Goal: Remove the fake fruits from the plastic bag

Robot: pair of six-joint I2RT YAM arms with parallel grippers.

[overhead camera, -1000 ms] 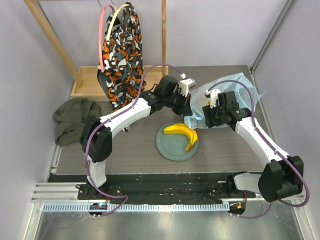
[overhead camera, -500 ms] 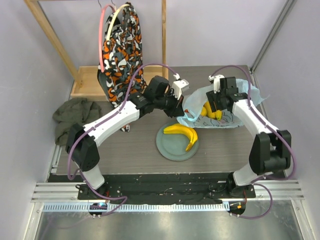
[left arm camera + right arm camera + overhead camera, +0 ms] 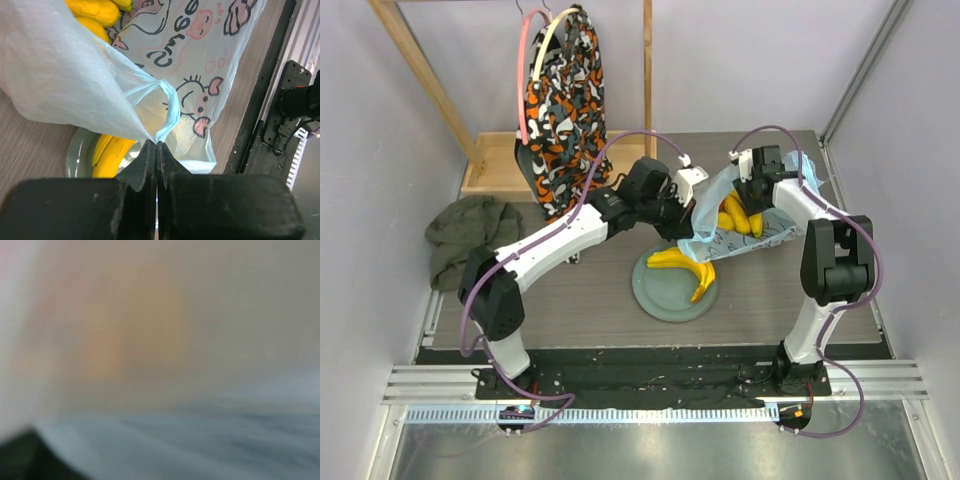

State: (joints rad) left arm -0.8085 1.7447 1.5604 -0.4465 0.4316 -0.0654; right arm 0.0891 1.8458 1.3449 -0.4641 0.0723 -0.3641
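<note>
The light-blue plastic bag [image 3: 775, 225] with a pink pig print [image 3: 200, 95] lies at the back right of the table. My left gripper [image 3: 156, 143] is shut on its twisted handle [image 3: 170, 107] and holds that edge up. Yellow fake fruits [image 3: 735, 215] show in the bag's open mouth, and also at the top of the left wrist view [image 3: 95, 10]. My right gripper [image 3: 752, 190] reaches into the mouth from behind, with its fingers hidden by plastic. The right wrist view is only blurred plastic with an orange glow. A yellow banana bunch [image 3: 686, 266] lies on the grey plate [image 3: 655, 295].
An orange-black-white patterned cloth [image 3: 565, 100] hangs on a wooden rack at the back left. A dark green cloth [image 3: 470, 238] lies crumpled at the left edge. A wooden board [image 3: 495, 165] sits under the rack. Walls close in on both sides.
My right arm has swung back, and its gripper now sits in the bag's mouth. The left gripper has kept the handle and shifted slightly. The bag has opened wider.
</note>
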